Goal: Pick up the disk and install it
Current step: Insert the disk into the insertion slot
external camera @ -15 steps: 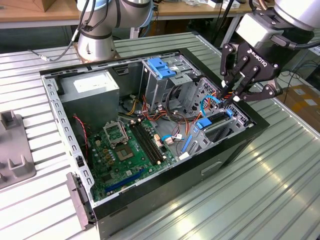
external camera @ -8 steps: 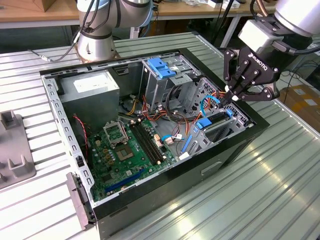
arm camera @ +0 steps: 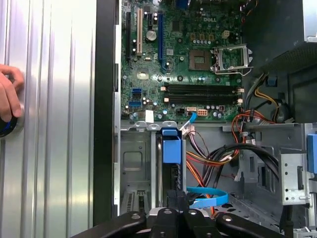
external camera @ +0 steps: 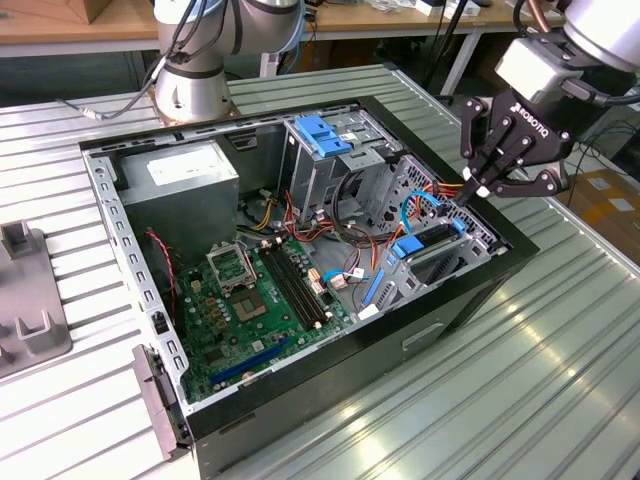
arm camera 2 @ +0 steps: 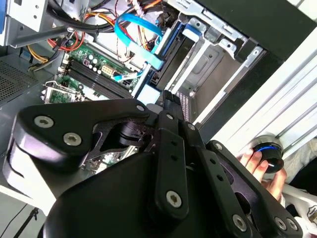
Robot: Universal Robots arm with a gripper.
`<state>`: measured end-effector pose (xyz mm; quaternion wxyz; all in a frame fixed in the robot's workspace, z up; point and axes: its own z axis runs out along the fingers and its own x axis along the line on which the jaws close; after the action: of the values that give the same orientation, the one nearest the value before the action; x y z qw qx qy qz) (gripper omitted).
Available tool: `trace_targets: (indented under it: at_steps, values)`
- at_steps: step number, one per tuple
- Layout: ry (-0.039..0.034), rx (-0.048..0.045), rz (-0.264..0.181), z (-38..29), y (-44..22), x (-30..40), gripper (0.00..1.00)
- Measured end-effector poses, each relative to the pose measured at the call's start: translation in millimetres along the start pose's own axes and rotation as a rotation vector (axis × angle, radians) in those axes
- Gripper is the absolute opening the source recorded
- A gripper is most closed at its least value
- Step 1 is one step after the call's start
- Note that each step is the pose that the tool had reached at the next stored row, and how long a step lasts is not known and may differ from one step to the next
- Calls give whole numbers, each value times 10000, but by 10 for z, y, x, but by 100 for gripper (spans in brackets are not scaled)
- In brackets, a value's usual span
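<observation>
gripper: your gripper (external camera: 487,189) sits at the open case's (external camera: 300,395) far corner, fingers drawn together, nothing between them.
disk: the disk (arm camera: 171,153) stands edge-up in the drive bay (arm camera: 132,163), directly beyond the fingertips.
step: likely seating; push straight along the rails.
risk: blue cable (arm camera: 208,197) beside the fingers.
hand: a person's hand (arm camera: 9,96) rests on the table, well apart.

Ribbed metal table (external camera: 560,360) under open computer case (external camera: 440,320), grey fixture (external camera: 25,300)
</observation>
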<state>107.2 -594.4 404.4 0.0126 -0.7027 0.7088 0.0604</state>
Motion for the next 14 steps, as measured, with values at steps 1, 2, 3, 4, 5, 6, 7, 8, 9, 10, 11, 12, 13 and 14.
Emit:
trace_targets:
  at_steps: [1, 2, 3, 4, 5, 6, 7, 8, 9, 10, 11, 12, 13, 14]
  values:
    - [1, -2, 0, -2, -23, -1, 10]
    - [0, -3, 0, -2, -34, -1, 10]
    - [0, -4, 1, -3, -45, -1, 10]
    - [0, -4, 0, -4, -63, -2, 10]
    - [0, -5, 0, -5, -72, -2, 10]
    - [0, -5, 0, -5, -79, -2, 10]
    - [0, -5, 0, -6, -95, -2, 10]
    - [0, -5, 0, -7, -103, -3, 10]
    - [0, -5, 2, -7, -105, -2, 10]
    - [0, -5, 2, -7, -106, -2, 10]
    - [0, -4, 0, -7, -107, -2, 10]
    - [0, -5, 0, -7, -108, -2, 10]
    - [0, -5, 1, -7, -108, -2, 10]
    - [0, -5, 0, -7, -108, -2, 10]
